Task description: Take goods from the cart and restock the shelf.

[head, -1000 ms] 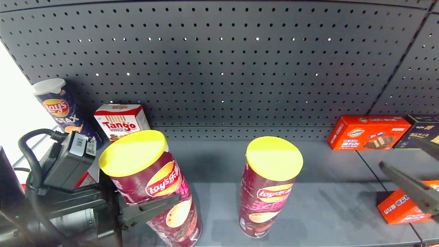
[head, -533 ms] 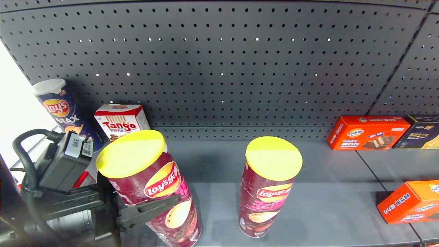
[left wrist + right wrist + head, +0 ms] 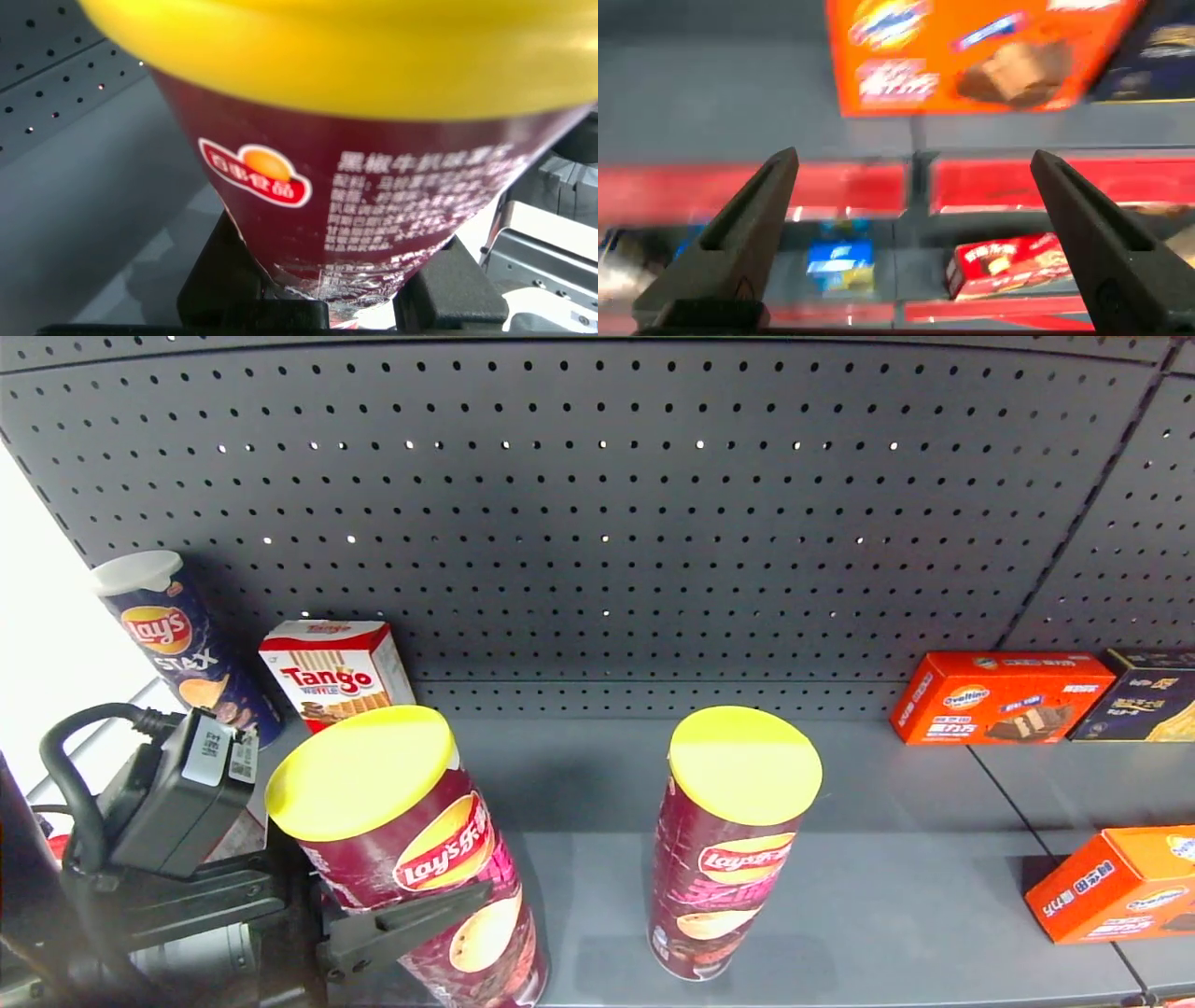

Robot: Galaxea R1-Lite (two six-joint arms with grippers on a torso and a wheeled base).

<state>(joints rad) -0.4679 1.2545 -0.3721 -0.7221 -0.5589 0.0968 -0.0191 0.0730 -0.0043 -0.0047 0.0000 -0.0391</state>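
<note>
A: So, where does the held can [image 3: 411, 840] sit?

B: At the lower left of the head frame, over the front of the grey shelf [image 3: 887, 896]. It is a maroon chip can with a yellow lid [image 3: 359, 770], tilted so the lid leans toward the left edge. I cannot tell whether its base touches the shelf.

A: And the left gripper [image 3: 332, 299]?

B: Closed around the can's lower part; in the left wrist frame, 1 dark finger presses each side of the can.

A: The right gripper [image 3: 912, 159]?

B: Spread wide with nothing between its 2 fingers. An orange box [image 3: 971, 51] lies at the top of that frame, beyond them.

A: What else stands on the shelf?

B: A 2nd maroon can [image 3: 728, 868], upright at lower centre, well apart from the held 1. At the left, against the pegboard [image 3: 597, 523], a blue can [image 3: 177, 635] and a red-and-white wafer box [image 3: 331, 672] stand just beside each other. At the right edge are 2 orange boxes, 1 at the back [image 3: 999, 695] and 1 nearer the front [image 3: 1111, 887], plus a dark box [image 3: 1139, 695].
</note>
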